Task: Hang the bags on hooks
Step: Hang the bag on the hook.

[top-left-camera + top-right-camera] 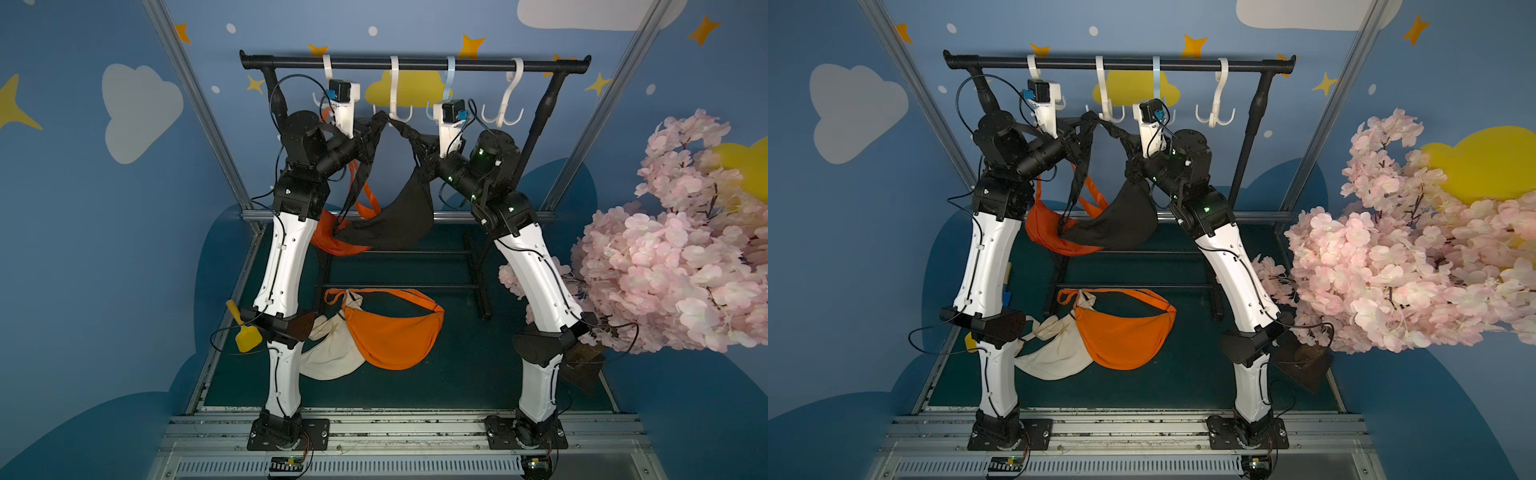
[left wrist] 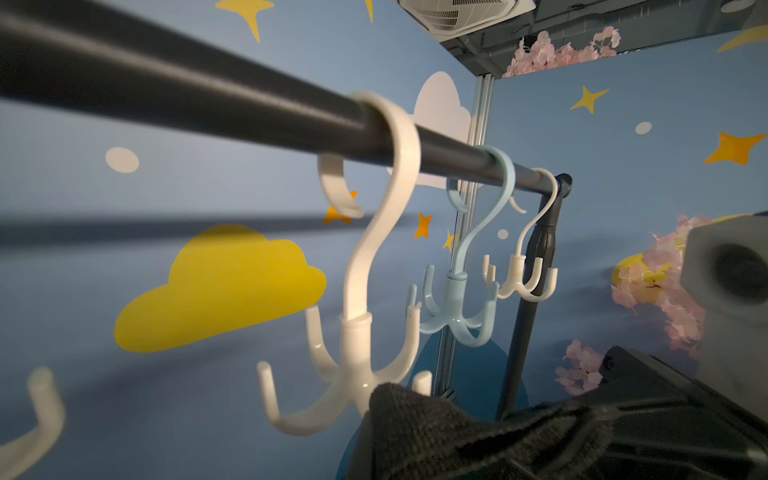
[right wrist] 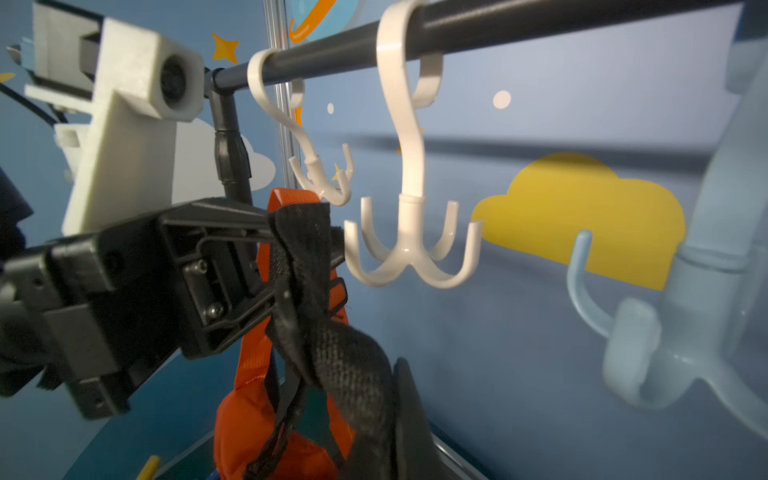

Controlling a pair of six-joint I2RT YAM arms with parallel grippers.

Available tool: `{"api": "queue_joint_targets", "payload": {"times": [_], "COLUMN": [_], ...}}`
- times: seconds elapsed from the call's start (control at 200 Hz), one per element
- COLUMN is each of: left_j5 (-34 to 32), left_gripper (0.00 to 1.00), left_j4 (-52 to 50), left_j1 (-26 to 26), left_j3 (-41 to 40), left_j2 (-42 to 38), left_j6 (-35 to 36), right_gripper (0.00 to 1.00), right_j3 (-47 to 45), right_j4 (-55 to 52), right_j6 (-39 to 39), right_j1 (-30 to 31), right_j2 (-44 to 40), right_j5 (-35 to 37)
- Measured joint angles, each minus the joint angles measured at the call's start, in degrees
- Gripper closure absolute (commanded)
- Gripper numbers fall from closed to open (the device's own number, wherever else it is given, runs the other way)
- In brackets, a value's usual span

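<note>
black strap (image 3: pixel 305 245) clamped tight by left gripper (image 3: pixel 286 257) and right gripper (image 1: pixel 422 147); slack between them may miss the white hook (image 3: pixel 411 216).

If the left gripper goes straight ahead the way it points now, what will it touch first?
Probably the white four-pronged hook: it hangs just ahead of the left gripper, which is shut on the black bag's strap. Exact depth is unclear.
</note>
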Motion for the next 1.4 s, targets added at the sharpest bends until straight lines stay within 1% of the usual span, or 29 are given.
{"api": "queue_joint_targets", "payload": {"times": [0.11, 0.19, 0.32, 0.656, 0.901, 1.121, 1.402], "left_j5": [-0.87, -1.25, -1.31, -1.31, -0.79, -0.83, -0.50], "left_gripper": [0.96, 0.96, 0.96, 0.96, 0.96, 0.96, 0.96], "left_j4": [0.94, 1.14, 1.55, 4.94, 6.36, 7.30, 7.65], "left_j1": [0.00, 0.00, 0.00, -0.07, -0.26, -0.28, -0.33], "left_j3": [-5.11, -6.21, -5.35, -4.09, -1.49, -1.22, -1.22], "left_j2": [-1.42, -1.44, -1.31, -1.25, 0.42, 1.14, 1.14], "left_j6": [-1.18, -1.84, -2.91, -4.92, -6.51, -7.74, -8.15], "right_gripper": [1.00, 1.00, 1.00, 1.00, 1.00, 1.00, 1.00], "right_j3": [0.44, 1.88, 4.90, 6.93, 9.46, 10.36, 10.45], "right_j4": [2.93, 4.85, 7.23, 12.07, 14.16, 17.00, 20.79], "right_j6": [-0.26, -0.74, -1.14, -0.76, 2.29, 5.25, 7.06], "right_j1": [-0.07, -0.04, -0.39, -2.10, -3.54, -4.42, -4.74], "right_j2": [1.33, 2.86, 5.62, 7.91, 10.19, 13.27, 13.73], "right_j5": [1.46, 2.10, 2.91, 3.69, 2.71, 1.90, 1.03]}}
